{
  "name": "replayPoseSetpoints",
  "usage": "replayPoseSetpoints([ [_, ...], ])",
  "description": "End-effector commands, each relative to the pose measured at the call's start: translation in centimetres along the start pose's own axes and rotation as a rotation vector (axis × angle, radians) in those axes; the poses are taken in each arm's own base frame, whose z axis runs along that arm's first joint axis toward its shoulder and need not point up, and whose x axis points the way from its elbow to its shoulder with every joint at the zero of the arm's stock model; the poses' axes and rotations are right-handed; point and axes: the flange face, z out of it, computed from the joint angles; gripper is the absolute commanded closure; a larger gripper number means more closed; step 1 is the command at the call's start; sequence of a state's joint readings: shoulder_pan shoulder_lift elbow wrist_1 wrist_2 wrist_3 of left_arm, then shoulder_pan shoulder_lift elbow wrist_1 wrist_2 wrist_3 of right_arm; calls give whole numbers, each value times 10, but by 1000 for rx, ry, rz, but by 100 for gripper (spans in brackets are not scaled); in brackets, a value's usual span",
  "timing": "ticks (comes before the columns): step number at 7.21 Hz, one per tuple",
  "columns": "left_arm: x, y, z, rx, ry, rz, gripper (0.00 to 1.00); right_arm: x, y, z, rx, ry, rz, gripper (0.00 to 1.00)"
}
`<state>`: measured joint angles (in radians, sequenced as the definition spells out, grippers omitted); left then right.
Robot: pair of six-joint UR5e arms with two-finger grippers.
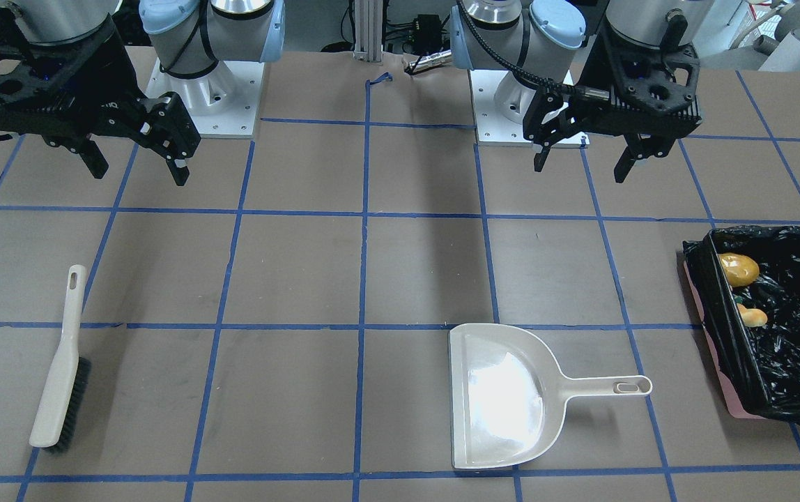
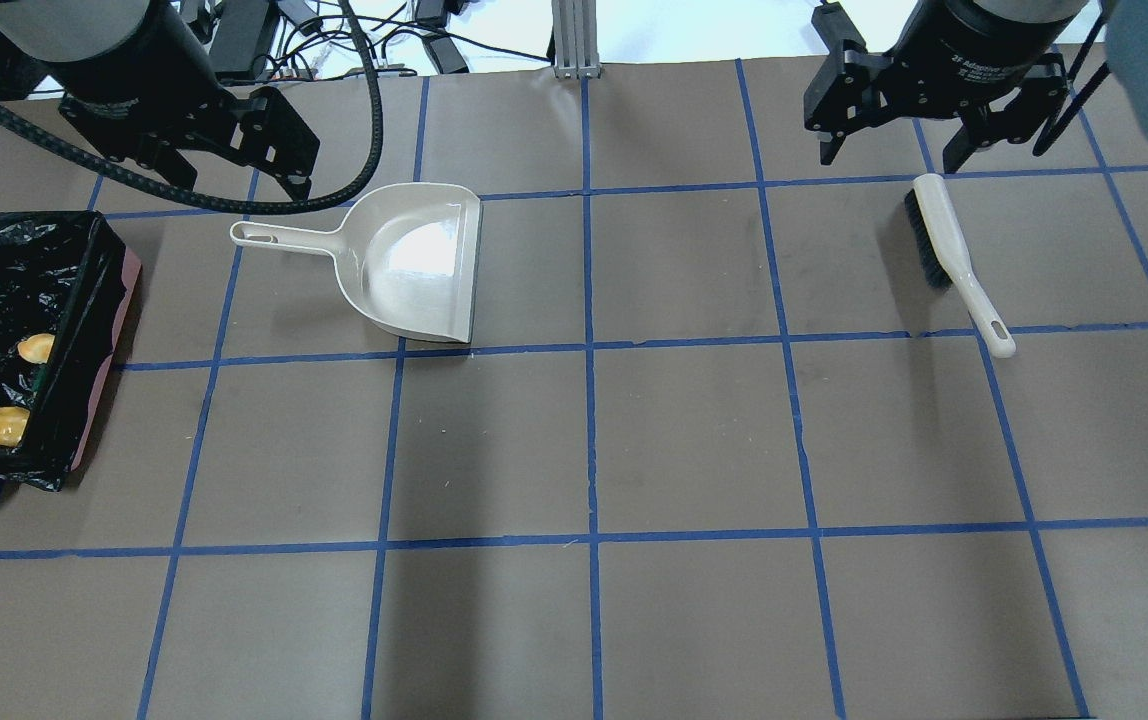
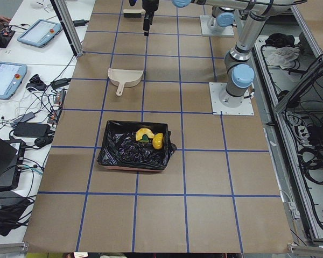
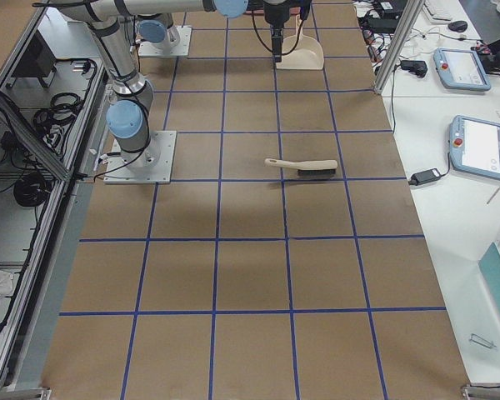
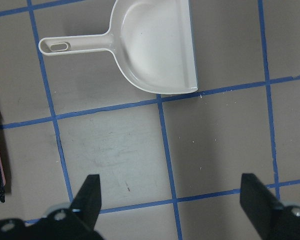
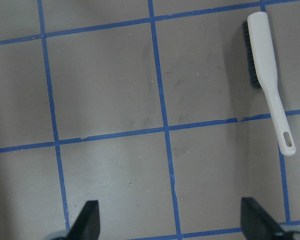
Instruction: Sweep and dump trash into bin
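The bin (image 1: 720,314), lined with a black bag, stands at the table's left end and also shows in the overhead view (image 2: 84,320). In it lie the amber lump (image 1: 739,270) and the pale crescent piece (image 1: 753,317). I cannot make out the yellow wedge. The beige dustpan (image 2: 414,265) lies flat and empty. The beige hand brush (image 2: 954,255) lies on the table. My left gripper (image 2: 234,185) is open and empty, raised over bare table on my side of the dustpan. My right gripper (image 2: 889,158) is open and empty, raised over bare table, off the brush's handle end.
The brown table has a grid of blue tape. The two arm bases (image 1: 205,90) stand at the table's robot side. Cables and tablets lie beyond the far edge (image 3: 37,32).
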<state>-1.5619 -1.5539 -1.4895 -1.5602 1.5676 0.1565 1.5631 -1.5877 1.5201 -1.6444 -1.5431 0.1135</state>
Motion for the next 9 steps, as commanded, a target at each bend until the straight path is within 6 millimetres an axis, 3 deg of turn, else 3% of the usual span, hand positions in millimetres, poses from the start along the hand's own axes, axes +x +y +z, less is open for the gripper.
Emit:
replayPoseSetpoints([
  [1,0,-2,3,-7,2,0,0,0,0,0,0,0,0,0],
  [9,-3,-4,7,-12,12,4,0,0,0,0,0,0,0,0],
])
